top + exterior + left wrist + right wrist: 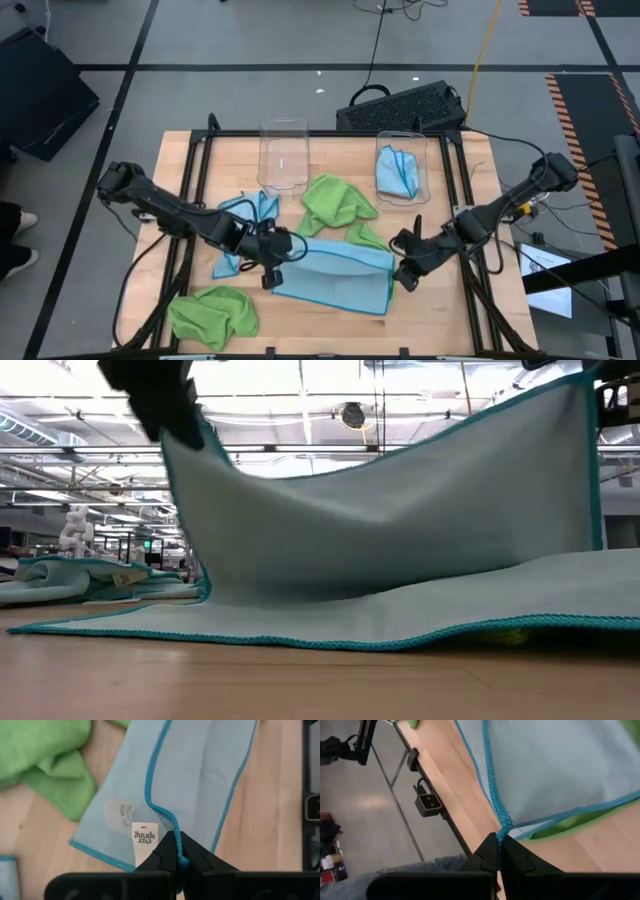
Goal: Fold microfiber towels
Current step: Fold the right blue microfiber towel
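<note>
While two robot arms pinch its corners, a light blue towel (pixel 335 275) sits just below the middle of the overhead frame, one edge lifted off the wooden table (pixel 190 165) and the rest lying flat. The left gripper (pixel 272 266), at the towel's left end, has its fingers closed tight on the teal hem beside a white brand label (pixel 144 836). The right gripper (pixel 405 270), at the towel's right end, is likewise clamped on a hem corner. From table height the cloth hangs between them in a shallow sag.

A lime green towel (pixel 338 205) lies crumpled just above the blue one, and a strip of green shows under the blue cloth's right edge. A second blue towel (pixel 245 215) is bunched up at centre left, another green towel (pixel 213 312) sits in the lower left, and a folded blue towel (pixel 397 172) rests in the right-hand clear bin (pixel 425 150); the bin to its left (pixel 284 155) appears empty.

The likeliest trouble here is a skewed fold: each grip is only a narrow pinch on the hem, so a slip on either side would probably drop that corner. The green cloth caught beneath could also be dragged along or folded in.
</note>
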